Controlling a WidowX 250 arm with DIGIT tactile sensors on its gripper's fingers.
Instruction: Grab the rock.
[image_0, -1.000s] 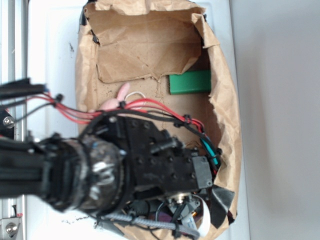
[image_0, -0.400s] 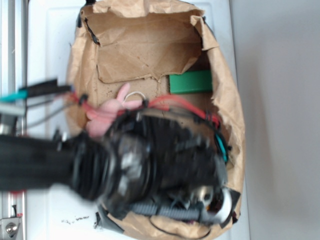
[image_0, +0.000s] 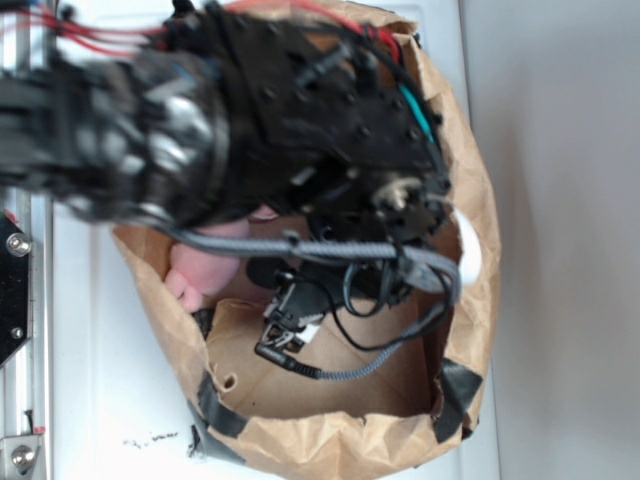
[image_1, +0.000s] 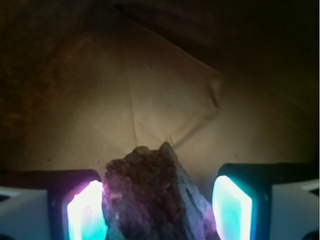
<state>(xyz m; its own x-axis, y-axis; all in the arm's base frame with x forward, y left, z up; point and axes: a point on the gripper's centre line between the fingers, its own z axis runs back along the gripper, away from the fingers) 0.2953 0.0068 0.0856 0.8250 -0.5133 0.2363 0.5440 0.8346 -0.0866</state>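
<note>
Wrist view: small dark brown-grey rock (image_1: 150, 195) with a rough, jagged, mottled surface sits between the two glowing cyan-pink pads (image_1: 85, 212) of the end effector (image_1: 157, 210), at bottom centre of frame. Left pad appears to touch the rock's flank; the right pad meets the rock too, so the jaws stand apart but clamped on it. Beyond the rock, creased brown paper floor, dim toward the edges. Exterior view: black robot arm (image_0: 250, 110) with red and black wiring reaches in from the left over a crumpled brown paper-lined box (image_0: 330, 440) resting on a white desk (image_0: 100, 400). Arm body is blurred and covers the upper half of the box; end effector and rock are hidden beneath it in this view. Soft pink plush toy (image_0: 205, 270) lies partly visible under the arm at the box's left side. A grey braided cable (image_0: 330, 248) crosses below the arm.
</note>
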